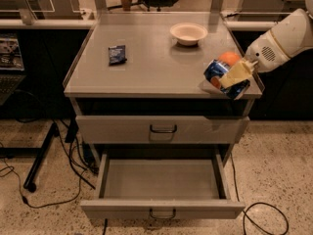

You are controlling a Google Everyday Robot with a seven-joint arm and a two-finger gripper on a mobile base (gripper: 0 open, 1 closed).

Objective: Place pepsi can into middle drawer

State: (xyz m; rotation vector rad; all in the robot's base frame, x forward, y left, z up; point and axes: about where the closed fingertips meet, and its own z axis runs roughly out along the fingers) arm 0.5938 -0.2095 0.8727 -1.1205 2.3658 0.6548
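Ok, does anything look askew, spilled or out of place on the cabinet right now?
Only the pepsi can: it sits tilted in the gripper at the top's front right corner, next to the orange. That fits a carry rather than a spill. The middle drawer stands open, and I see nothing spilled or damaged.

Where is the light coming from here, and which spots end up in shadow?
Camera view: light comes from above; the table top is bright, the bowl throws a soft shadow forward. The recess under the top is dark, the open middle drawer dimmer at its back. The hand, gripping the pepsi can at the right front corner, is well lit.
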